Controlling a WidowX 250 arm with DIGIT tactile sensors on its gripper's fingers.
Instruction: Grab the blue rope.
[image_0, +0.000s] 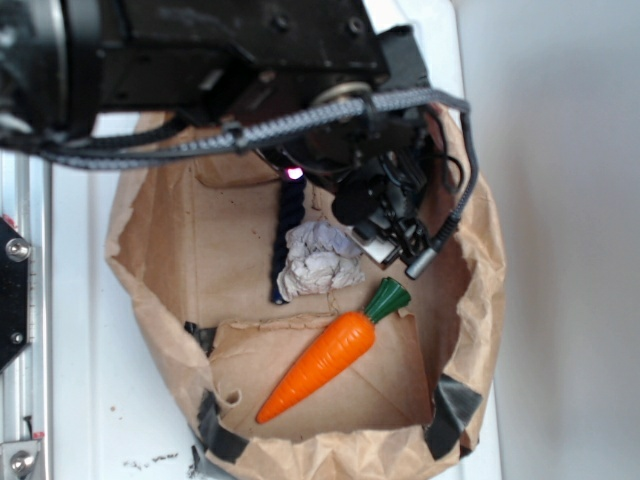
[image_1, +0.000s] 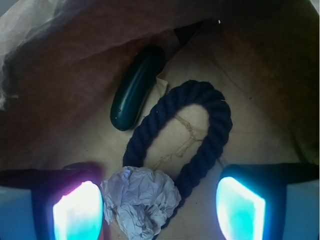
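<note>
Paper bag (image_0: 165, 290) walls ring the workspace; open room only straight above. Blue rope (image_1: 210, 130) lies looped on the bag floor, ahead of and between the fingers (image_1: 77, 212), which are spread wide, gripping nothing. Judged soft, limp, grippy: pinch the strand beside the whitish paper ball (image_1: 142, 200). Green toy (image_1: 136, 89) ahead-left, apart.

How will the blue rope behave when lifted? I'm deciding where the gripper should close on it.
The blue rope lies bent in a loop, so it is probably floppy and would sag on both sides of a grasp. Its thick twisted strands look rough, so slipping seems unlikely. The whitish paper ball between the open gripper's fingers looks bulky and soft, and may compress when pinched.
</note>
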